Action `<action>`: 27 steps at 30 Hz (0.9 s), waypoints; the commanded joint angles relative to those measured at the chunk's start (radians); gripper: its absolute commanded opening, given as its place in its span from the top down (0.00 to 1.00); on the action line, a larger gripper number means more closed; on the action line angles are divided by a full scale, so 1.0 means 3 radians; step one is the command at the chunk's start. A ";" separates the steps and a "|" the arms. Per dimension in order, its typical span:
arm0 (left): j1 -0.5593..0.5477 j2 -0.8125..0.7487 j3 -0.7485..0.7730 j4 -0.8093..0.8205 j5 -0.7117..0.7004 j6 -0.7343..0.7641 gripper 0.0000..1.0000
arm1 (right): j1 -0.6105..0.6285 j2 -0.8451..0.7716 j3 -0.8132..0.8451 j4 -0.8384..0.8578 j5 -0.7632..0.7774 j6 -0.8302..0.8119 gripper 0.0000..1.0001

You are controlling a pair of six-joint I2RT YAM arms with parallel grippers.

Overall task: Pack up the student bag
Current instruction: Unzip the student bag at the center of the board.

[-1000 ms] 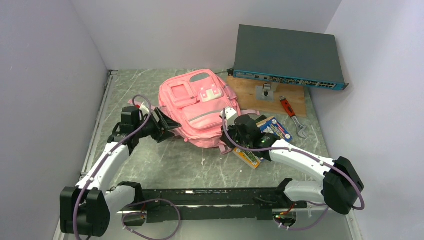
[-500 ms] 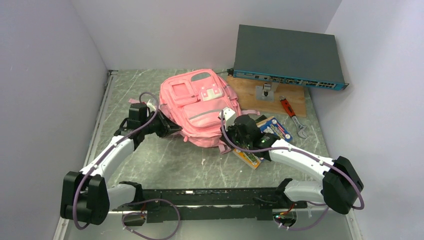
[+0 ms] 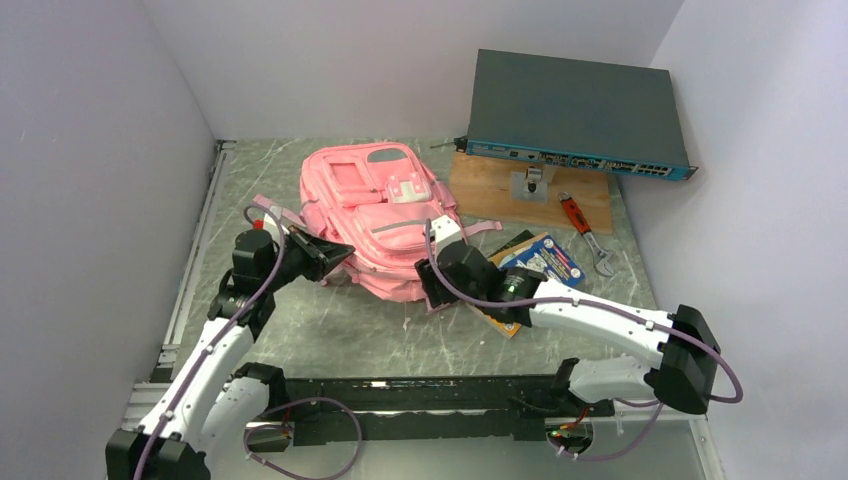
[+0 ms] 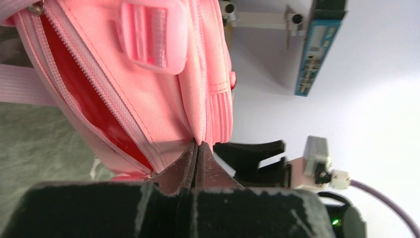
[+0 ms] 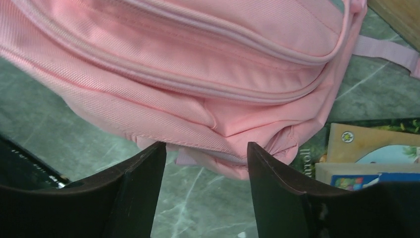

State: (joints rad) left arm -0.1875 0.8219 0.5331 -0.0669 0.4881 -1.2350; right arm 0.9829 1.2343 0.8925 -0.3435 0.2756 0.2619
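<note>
The student bag, a soft pink backpack, lies front-up in the middle of the table. My left gripper is at its left side, shut on a fold of pink fabric beside the open zipper. The bag's red lining shows through that opening. At the bag's lower right edge, my right gripper stands open. Its fingers straddle the bag's bottom corner well above the table without gripping it.
Books lie on the table under and beside my right arm, and they also show in the right wrist view. A red-handled wrench, a wooden board and a dark network switch sit at the back right. Walls close in on both sides.
My left gripper shut on the bag's side and rose. The bag slid a little to the left. My right gripper opened at the bag's lower edge.
</note>
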 commanded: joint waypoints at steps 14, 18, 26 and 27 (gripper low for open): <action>-0.0024 -0.0624 0.0131 0.0122 -0.0177 -0.0414 1.00 | 0.0813 -0.0076 0.0005 0.0839 0.0587 0.1035 0.24; -0.0098 -0.0672 0.0416 -0.0771 -0.0442 -0.0043 1.00 | 0.0418 -0.0050 -0.0086 0.1182 0.0398 0.0964 0.30; -0.0351 -0.0728 0.0012 -0.0253 -0.0333 -0.0413 1.00 | -0.0038 0.0215 0.0235 0.1053 0.0291 0.0442 0.35; -0.0397 -0.0698 0.0008 -0.0209 -0.0336 -0.0429 1.00 | -0.0038 0.0245 0.0289 0.0949 0.0304 0.0392 0.35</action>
State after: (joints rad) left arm -0.2543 0.6239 0.5323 -0.2737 0.3447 -1.3071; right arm 1.0065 1.2682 0.8829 -0.0460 0.2882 0.4942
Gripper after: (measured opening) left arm 0.008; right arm 0.650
